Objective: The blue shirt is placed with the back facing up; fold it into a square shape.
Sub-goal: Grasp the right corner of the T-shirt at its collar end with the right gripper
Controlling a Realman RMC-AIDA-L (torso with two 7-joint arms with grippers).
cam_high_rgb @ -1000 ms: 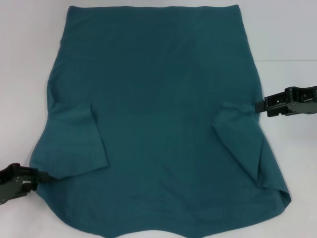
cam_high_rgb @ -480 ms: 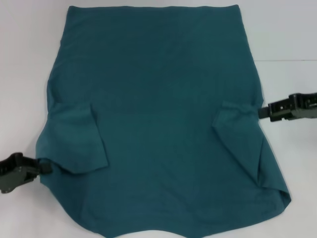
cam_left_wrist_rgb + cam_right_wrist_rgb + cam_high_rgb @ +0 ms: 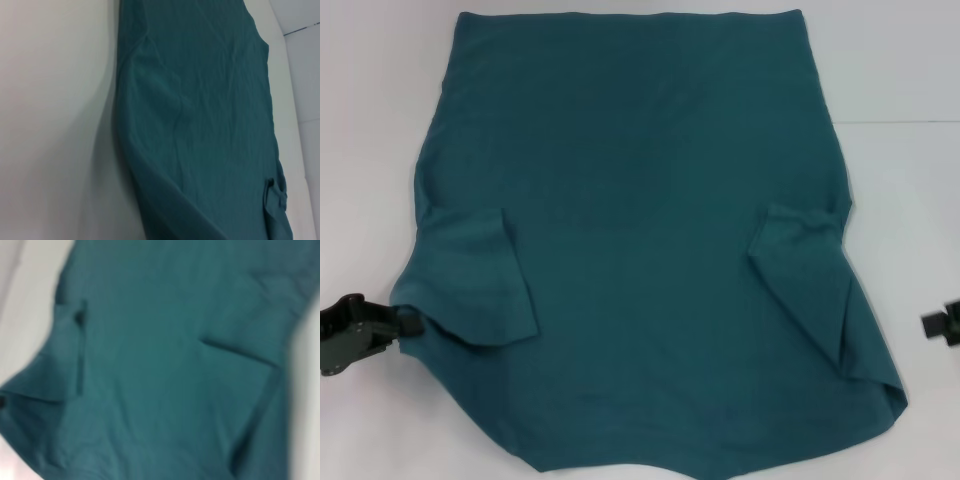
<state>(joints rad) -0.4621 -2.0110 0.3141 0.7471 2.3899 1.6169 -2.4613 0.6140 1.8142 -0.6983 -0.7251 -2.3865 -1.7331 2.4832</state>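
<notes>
At table's left edge, my left gripper (image 3: 405, 322) pinches the blue shirt (image 3: 640, 200) hem; right gripper (image 3: 938, 325) well clear, part open and empty. Risk: one-sided pull skews the fold.

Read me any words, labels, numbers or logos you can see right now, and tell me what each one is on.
None: no readable text shows in any view.
The blue shirt lies with a plain side up, showing no print, tag or label.
The left gripper, at the shirt's near left edge, and the right gripper, at the frame's right edge, show no markings.
The white table is unmarked.
</notes>
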